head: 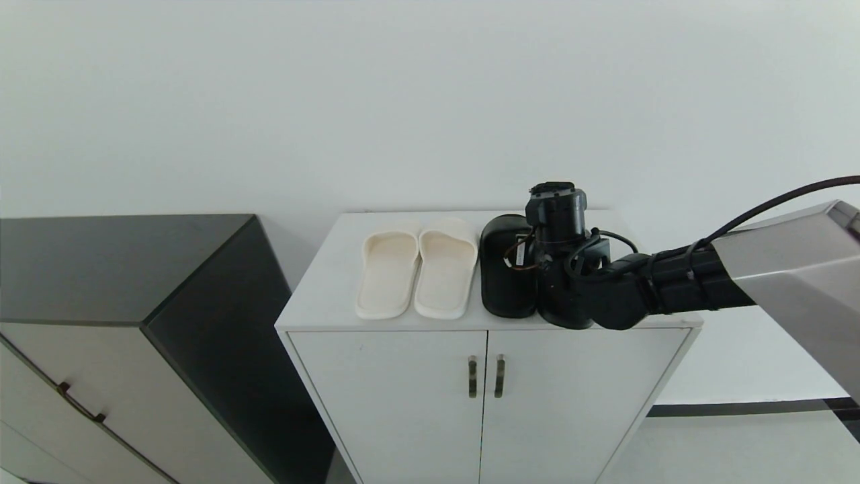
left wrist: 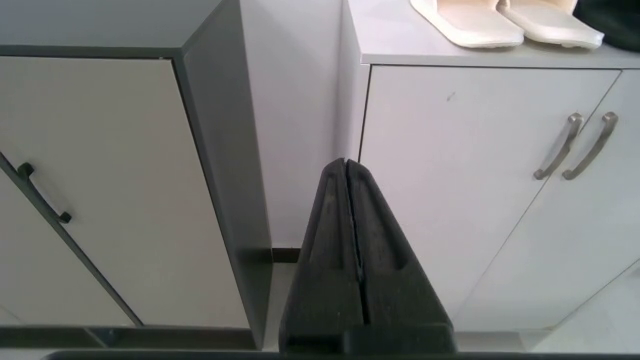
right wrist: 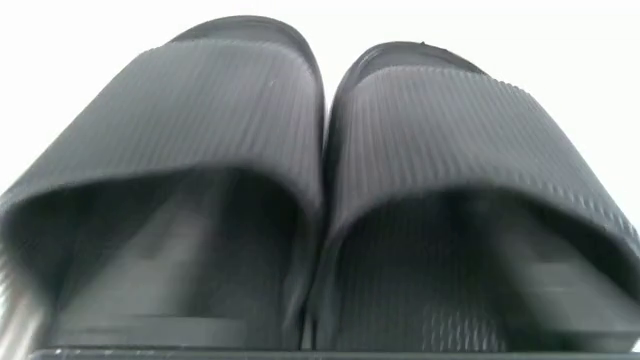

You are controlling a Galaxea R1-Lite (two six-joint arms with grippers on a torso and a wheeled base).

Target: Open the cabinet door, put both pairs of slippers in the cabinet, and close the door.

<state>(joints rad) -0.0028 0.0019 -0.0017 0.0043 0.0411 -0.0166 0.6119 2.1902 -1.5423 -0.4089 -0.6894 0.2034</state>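
A plain white wall [head: 430, 101] is seen behind. At the left, a low unit [head: 121, 269] with dark top and side, pale fronts and a dark handle [head: 80, 403] is set against it. A dark skirting strip [head: 739, 407] is seen above the pale floor [head: 739, 450].

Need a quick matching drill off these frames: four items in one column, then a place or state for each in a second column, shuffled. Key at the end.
Column A
1. white slippers
2. black slippers
3. cabinet doors
4. left gripper

Column B
a. both shut, handles side by side at the middle
b. on the cabinet top, on the robot's left of the other pair
c. fingers pressed together, low down in front of the cabinet fronts
d. on the cabinet top, toward its right end

Pairs: 1-b, 2-d, 3-a, 4-c
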